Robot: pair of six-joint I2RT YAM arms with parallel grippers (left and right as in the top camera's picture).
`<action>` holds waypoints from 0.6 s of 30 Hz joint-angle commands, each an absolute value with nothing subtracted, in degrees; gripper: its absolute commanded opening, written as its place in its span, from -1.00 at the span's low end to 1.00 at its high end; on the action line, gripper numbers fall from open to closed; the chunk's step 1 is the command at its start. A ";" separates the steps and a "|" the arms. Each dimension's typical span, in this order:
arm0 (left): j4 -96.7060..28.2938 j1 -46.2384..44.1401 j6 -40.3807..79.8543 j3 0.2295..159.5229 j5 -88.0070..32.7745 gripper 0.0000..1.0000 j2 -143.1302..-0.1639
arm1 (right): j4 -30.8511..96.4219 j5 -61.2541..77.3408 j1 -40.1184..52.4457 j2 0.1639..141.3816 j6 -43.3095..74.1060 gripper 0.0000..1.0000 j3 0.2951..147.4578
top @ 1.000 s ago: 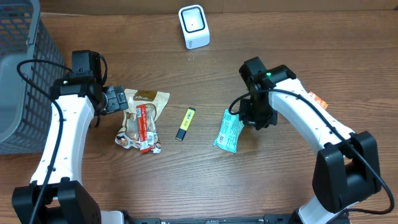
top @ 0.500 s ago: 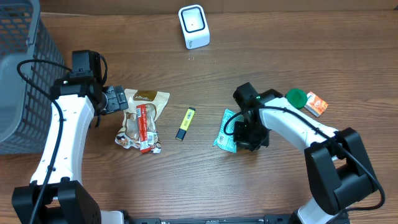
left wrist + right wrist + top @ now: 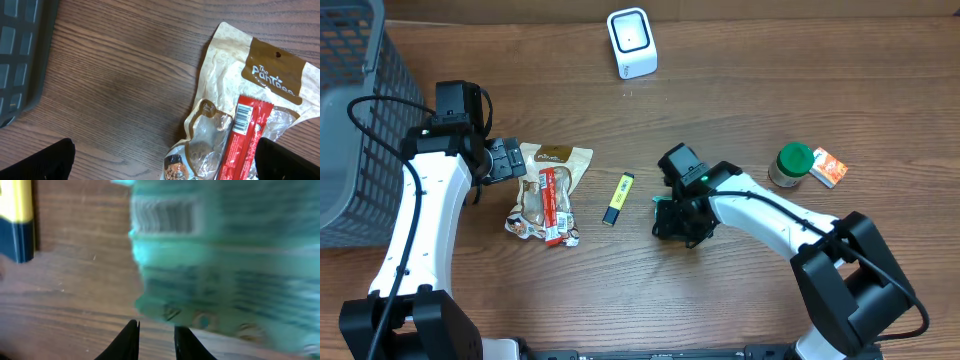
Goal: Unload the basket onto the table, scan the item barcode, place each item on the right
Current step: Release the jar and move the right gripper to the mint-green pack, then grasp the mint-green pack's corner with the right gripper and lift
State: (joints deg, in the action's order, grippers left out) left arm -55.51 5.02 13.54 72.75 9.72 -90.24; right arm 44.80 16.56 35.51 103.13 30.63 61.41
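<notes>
Here, my right gripper (image 3: pixel 155 330) is only narrowly parted and holds nothing; the packet (image 3: pixel 225 265), barcode up, lies on the desk just beyond its fingertips. My left gripper (image 3: pixel 165 145) gapes wide, empty, a bag (image 3: pixel 220 75) ahead.

Dark brown wood-grain table (image 3: pixel 770 90) under soft, even light
</notes>
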 commanded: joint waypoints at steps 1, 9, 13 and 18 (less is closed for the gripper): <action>-55.44 5.23 13.76 73.06 10.28 1.00 -90.65 | 45.82 19.46 35.18 102.52 28.84 -0.52 63.61; -55.44 5.23 13.76 73.06 10.28 1.00 -90.65 | 57.76 20.95 28.03 101.58 20.80 -0.33 74.04; -55.44 5.23 13.76 73.06 10.28 0.99 -90.65 | 61.17 16.36 22.41 101.67 20.69 -0.12 74.98; -55.44 5.23 13.76 73.06 10.28 1.00 -90.65 | 61.84 14.79 18.22 101.71 20.67 -0.10 73.58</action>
